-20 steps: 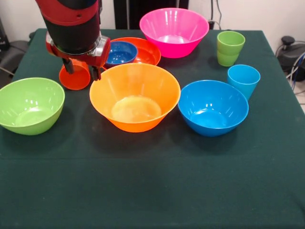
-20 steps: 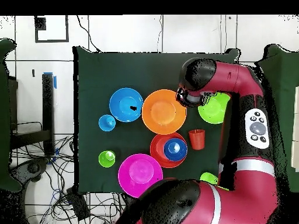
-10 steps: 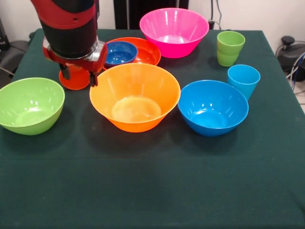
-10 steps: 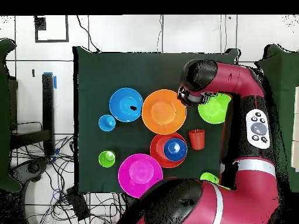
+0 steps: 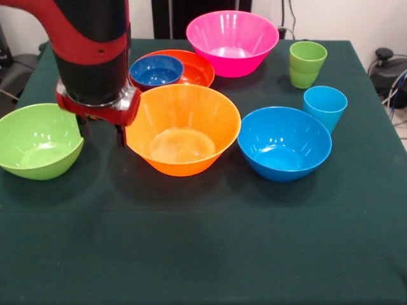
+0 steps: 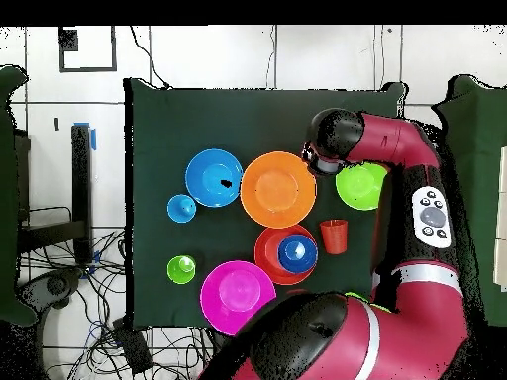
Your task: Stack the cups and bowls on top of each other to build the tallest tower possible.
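Claw (image 5: 102, 130) apparently open, empty, between lime bowl (image 5: 38, 141) and orange bowl (image 5: 181, 129).

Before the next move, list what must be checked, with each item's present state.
1. Gripper free: ok, open and holding nothing.
2. Gripper clear of the lime green bowl and large orange bowl on either side of it: cannot tell, it hangs close between them.
3. Large orange bowl upright and empty: ok.
4. Tower begun: not ok, only the small dark blue bowl sits in the red-orange bowl.
5. Orange cup located: ok overhead; the arm hides it from the front.
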`<action>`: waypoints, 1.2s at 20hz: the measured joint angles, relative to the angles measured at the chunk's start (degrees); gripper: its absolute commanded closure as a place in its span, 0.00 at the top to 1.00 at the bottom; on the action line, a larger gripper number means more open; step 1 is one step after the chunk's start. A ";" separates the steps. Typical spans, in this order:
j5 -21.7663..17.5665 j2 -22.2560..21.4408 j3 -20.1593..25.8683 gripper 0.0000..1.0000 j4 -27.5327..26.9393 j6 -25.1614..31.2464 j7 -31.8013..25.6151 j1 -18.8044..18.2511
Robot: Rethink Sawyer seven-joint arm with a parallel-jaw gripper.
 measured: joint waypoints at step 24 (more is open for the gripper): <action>-0.06 4.49 0.24 1.00 -0.04 -0.61 0.00 -0.35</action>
